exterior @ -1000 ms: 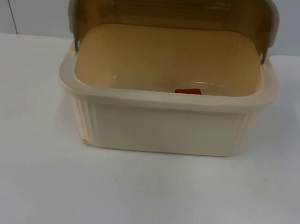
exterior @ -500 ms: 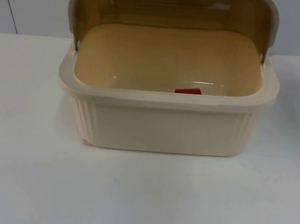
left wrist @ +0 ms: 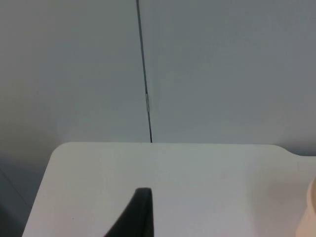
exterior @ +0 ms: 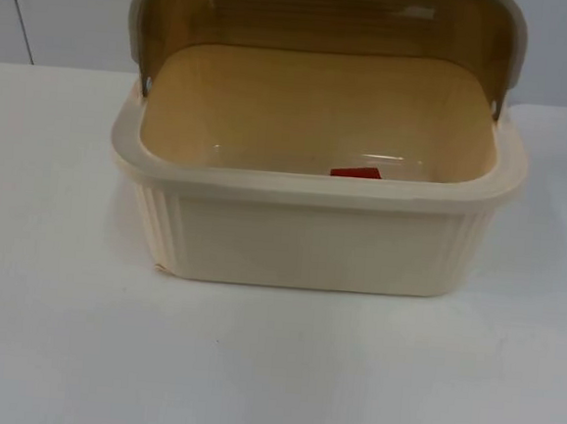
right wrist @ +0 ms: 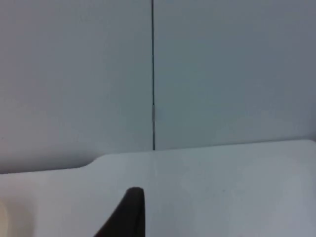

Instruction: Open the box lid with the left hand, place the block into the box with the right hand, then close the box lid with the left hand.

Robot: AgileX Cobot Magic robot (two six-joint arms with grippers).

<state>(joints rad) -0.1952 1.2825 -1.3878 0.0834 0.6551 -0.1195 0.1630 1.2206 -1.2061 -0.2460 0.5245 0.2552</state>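
- Box, cream, sits mid-worktop; red block lies inside, away from its near wall.
- Lid stands raised behind the box's opening.
- Left tool waits beside the box; grip unclear. It should swing the lid down gently, clear of the block.
- Right tool moves opposite; grip unclear.

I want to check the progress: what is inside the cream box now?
Inside the cream box, a red block lies away from the front wall. The front rim covers its lower part and the floor beside it. The lid stands open behind.
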